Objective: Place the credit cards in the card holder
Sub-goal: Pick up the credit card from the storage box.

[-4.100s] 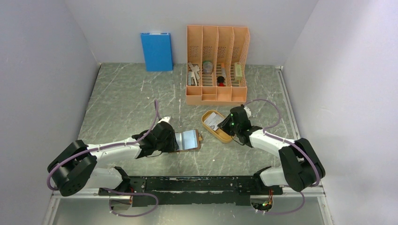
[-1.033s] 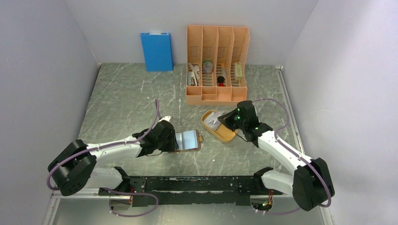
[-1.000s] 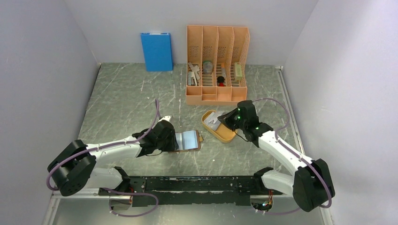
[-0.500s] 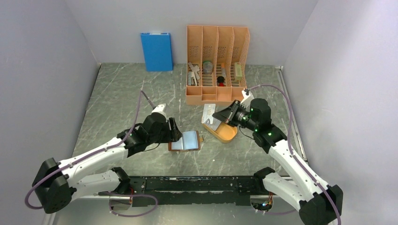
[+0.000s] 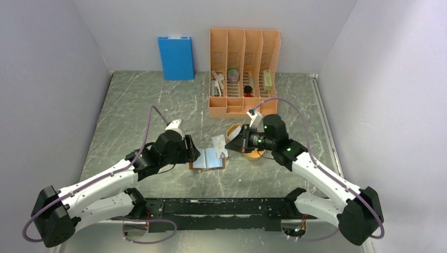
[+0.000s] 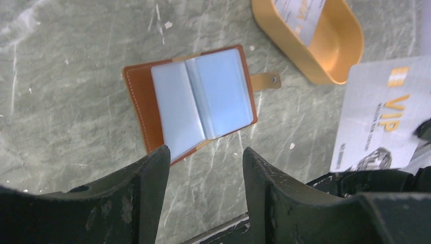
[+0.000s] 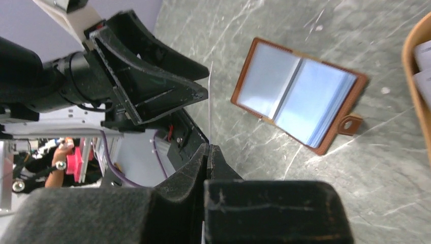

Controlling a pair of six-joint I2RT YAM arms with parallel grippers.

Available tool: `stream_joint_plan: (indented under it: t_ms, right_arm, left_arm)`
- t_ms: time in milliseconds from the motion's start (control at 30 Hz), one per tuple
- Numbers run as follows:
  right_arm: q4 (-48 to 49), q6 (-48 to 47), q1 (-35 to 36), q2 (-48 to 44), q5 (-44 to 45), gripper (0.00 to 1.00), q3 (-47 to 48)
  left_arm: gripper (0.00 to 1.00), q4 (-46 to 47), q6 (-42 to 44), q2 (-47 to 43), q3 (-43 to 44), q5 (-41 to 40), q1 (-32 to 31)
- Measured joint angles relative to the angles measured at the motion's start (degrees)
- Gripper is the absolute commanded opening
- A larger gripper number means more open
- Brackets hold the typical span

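Note:
The brown card holder (image 5: 209,158) lies open on the table, its bluish sleeves facing up; it also shows in the left wrist view (image 6: 195,101) and the right wrist view (image 7: 300,94). My right gripper (image 5: 231,144) is shut on a silvery credit card (image 5: 219,145) marked VIP (image 6: 381,119) and holds it in the air just right of the holder; the right wrist view shows it edge-on (image 7: 210,96). My left gripper (image 5: 192,150) is open and empty, raised just left of the holder (image 6: 206,152). Another card (image 6: 300,12) lies in the orange tray.
The orange oval tray (image 6: 335,56) sits right of the holder, mostly hidden under my right arm in the top view (image 5: 255,154). A tall orange desk organizer (image 5: 243,74) and a blue box (image 5: 176,57) stand at the back.
My right gripper lifted a card out of the tray and carried it left toward the holder. My left gripper came off the holder's left edge and rose.

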Motion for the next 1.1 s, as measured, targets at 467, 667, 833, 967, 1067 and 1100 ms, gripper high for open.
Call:
stream_joint_plan:
  t_ms: [467, 667, 833, 967, 1067, 1100]
  right_arm:
    - [10.10, 5.60, 6.75, 7.37, 5.18, 0.00, -6.67]
    - [13.62, 7.63, 6.75, 3.52, 2.86, 0.00, -6.82]
    - [17.62, 10.88, 6.73, 0.66, 0.24, 0.00, -6.84]
    - [20.31, 13.16, 6.73, -0.07, -1.55, 0.00, -6.84]
    - [22.53, 14.91, 6.73, -0.07, -3.04, 0.00, -6.82]
    - [23.21, 15.43, 6.73, -0.07, -3.48, 0.00, -6.82]
  left_arm:
    - [0.69, 2.01, -0.81, 1.20, -2.40, 1.07, 0.00]
    - [0.79, 7.13, -2.32, -6.84, -4.17, 3.48, 0.00]
    - [0.85, 13.38, -3.93, -16.70, -8.55, 6.03, 0.00]
    - [0.85, 16.92, -4.76, -21.03, -10.32, 8.07, 0.00]
    - [0.84, 19.65, -5.18, -22.34, -10.78, 10.01, 0.02]
    - [0.84, 20.72, -5.35, -22.40, -10.99, 10.82, 0.04]
